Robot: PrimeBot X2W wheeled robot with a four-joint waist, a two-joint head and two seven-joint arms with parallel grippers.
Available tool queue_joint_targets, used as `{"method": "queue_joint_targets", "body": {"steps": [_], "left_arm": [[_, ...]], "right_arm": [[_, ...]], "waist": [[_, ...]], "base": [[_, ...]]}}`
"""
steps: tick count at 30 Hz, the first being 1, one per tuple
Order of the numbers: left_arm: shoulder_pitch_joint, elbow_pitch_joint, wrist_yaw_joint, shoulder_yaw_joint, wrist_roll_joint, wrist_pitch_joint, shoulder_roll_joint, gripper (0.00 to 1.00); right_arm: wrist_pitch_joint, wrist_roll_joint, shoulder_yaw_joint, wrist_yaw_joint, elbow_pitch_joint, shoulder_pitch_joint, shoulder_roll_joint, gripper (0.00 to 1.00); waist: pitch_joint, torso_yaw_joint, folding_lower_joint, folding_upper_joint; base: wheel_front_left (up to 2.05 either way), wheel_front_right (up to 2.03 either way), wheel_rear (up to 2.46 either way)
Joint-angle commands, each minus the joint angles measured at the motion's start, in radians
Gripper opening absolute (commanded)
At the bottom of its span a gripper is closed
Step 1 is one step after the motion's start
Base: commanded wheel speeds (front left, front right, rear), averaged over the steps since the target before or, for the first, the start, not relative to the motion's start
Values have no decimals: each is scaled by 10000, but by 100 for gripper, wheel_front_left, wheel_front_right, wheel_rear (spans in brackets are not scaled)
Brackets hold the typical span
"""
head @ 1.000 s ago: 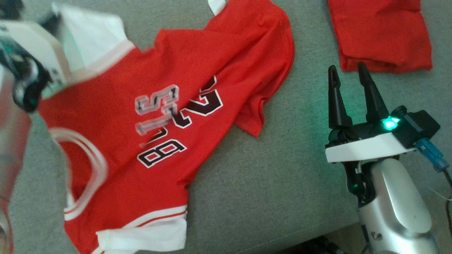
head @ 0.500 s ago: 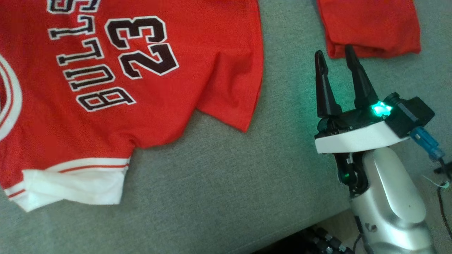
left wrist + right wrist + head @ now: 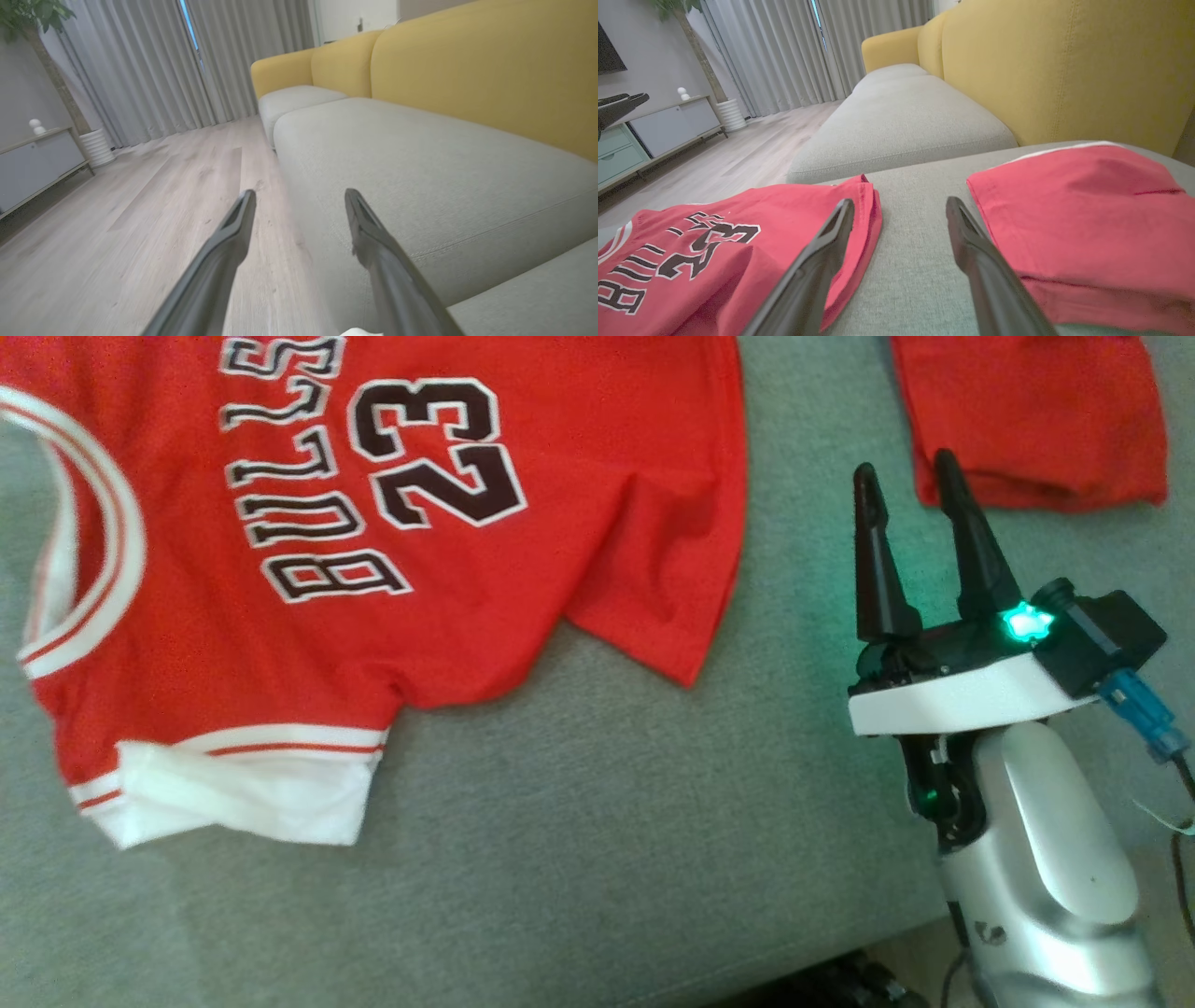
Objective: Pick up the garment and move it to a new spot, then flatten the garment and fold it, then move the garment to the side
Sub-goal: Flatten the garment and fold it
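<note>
The garment (image 3: 373, 569) is a red jersey with white trim and black "BULLS 23" lettering. It lies spread on the grey sofa seat (image 3: 607, 849), front up, with one white sleeve toward the seat's front edge. My right gripper (image 3: 904, 467) hovers open to the right of its hem, with nothing between the fingers. In the right wrist view the garment (image 3: 691, 261) lies just left of that gripper (image 3: 900, 203). My left gripper (image 3: 300, 193) is open and empty, pointing along the seat's edge over the floor. A scrap of white cloth (image 3: 359, 332) shows at its base.
A second red cloth (image 3: 1027, 411), folded, lies on the seat at the far right, just beyond my right fingertips. The yellow backrest (image 3: 1064, 70) rises behind the seat. The seat's front edge (image 3: 840, 961) runs near my right forearm. Wooden floor (image 3: 140, 210) lies beside the sofa.
My left gripper held the garment's white sleeve up at the left; it has opened and left the head view, and the garment now lies flat. The head camera has shifted.
</note>
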Motion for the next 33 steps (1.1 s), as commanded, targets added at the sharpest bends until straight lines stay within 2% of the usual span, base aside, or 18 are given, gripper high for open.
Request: {"method": "queue_joint_targets", "body": {"steps": [1, 6, 10, 16, 24, 28, 33], "left_arm": [[51, -198, -118, 265, -165, -221, 281, 100], [1316, -672, -407, 453, -537, -446, -115, 100], [2389, -1571, -409, 703, -652, -462, -226, 100], [5341, -3918, -10, 1535, -867, -466, -543, 100], [9235, -6918, 771, 2102, -440, -468, -1217, 100], [10687, -7938, 1037, 2270, -210, -468, -1578, 100], [11771, -8444, 1099, 2442, -132, -468, -2060, 100]], "right_arm": [[-65, -156, 29, 65, -214, -28, -14, 100], [-65, -481, -391, 65, 49, 220, -14, 100], [-65, -666, -627, 65, 195, 443, -14, 100], [-65, -921, -867, 65, 425, 1012, -14, 100], [-65, -920, -878, 65, 611, 1714, -14, 100], [-65, -878, -831, 65, 662, 1941, -14, 100], [-65, -812, -825, 65, 703, 2146, -14, 100]], "waist": [[-485, 465, 0, 0], [-1266, 1108, 0, 0], [-1731, 1471, 0, 0], [-2649, 1998, 0, 0], [-3625, 2264, 0, 0], [-3874, 2286, 0, 0], [-4043, 2351, 0, 0]], "base": [[0, 0, 0], [0, 0, 0], [0, 0, 0], [0, 0, 0], [0, 0, 0], [0, 0, 0], [0, 0, 0]]}}
